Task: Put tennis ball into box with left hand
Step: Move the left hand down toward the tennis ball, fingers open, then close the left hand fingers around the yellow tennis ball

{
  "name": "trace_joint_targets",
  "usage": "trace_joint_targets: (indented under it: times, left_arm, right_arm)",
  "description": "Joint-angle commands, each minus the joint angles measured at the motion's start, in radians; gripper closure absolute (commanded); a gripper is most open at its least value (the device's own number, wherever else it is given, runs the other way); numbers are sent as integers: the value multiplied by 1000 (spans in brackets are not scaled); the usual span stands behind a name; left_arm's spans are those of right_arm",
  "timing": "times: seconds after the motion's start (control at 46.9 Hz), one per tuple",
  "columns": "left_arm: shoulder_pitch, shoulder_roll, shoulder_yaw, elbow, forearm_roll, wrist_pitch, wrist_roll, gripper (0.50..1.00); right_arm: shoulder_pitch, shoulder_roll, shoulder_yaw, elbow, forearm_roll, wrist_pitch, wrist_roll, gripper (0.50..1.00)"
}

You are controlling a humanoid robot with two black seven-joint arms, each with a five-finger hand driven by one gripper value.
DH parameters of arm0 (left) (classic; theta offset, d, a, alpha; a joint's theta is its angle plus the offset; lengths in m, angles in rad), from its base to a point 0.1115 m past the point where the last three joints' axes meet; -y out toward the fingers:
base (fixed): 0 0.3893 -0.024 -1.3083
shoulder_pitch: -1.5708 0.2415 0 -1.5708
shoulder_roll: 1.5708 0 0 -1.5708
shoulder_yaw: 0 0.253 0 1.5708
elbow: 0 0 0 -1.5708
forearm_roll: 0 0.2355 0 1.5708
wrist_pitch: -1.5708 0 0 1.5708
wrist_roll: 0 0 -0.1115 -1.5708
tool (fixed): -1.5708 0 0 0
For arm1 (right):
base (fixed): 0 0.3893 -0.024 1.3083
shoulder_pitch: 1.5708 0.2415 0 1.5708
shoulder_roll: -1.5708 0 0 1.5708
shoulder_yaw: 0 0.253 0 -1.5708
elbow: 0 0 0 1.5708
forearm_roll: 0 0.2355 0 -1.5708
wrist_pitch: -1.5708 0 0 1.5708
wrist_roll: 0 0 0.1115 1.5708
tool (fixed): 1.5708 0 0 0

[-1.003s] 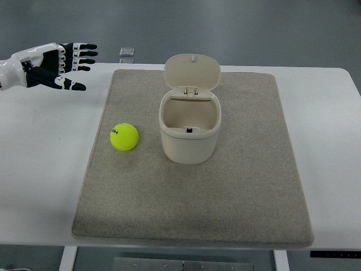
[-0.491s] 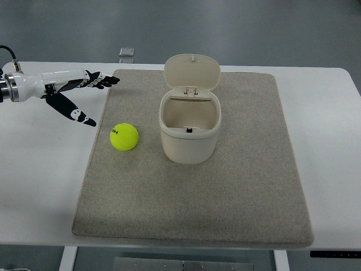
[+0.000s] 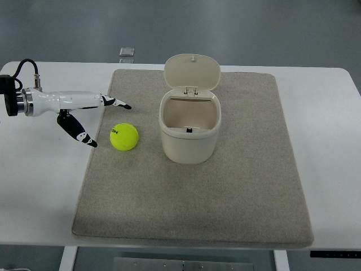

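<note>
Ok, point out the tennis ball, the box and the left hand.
tennis ball [image 3: 124, 137], top view, centre of the yellow ball.
box [image 3: 189, 148], top view, front outer wall below the rim.
left hand [image 3: 84, 116], top view, the palm, between spread thumb and fingers.

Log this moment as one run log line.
phase: approach | left hand: open, beside tennis ball, not touching | tennis ball: on mat | box: lid up, empty | right hand: not in view

White table [image 3: 327, 147] stands on grey floor [image 3: 254, 28].
</note>
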Motion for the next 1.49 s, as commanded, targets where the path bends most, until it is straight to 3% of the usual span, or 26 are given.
trace_joint_targets:
  times: [0.0,1.067,1.473]
  left_arm:
    - [-32,-4,26,0,1,0,0,508]
    - [-60,-113,52,4,239,6,6,521]
    - [-60,-121,52,5,282,6,9,564]
  right_arm:
    - [0,0,0,0,0,0,0,599]
    - [0,0,0,0,0,0,0,599]
    - [0,0,0,0,0,0,0,599]
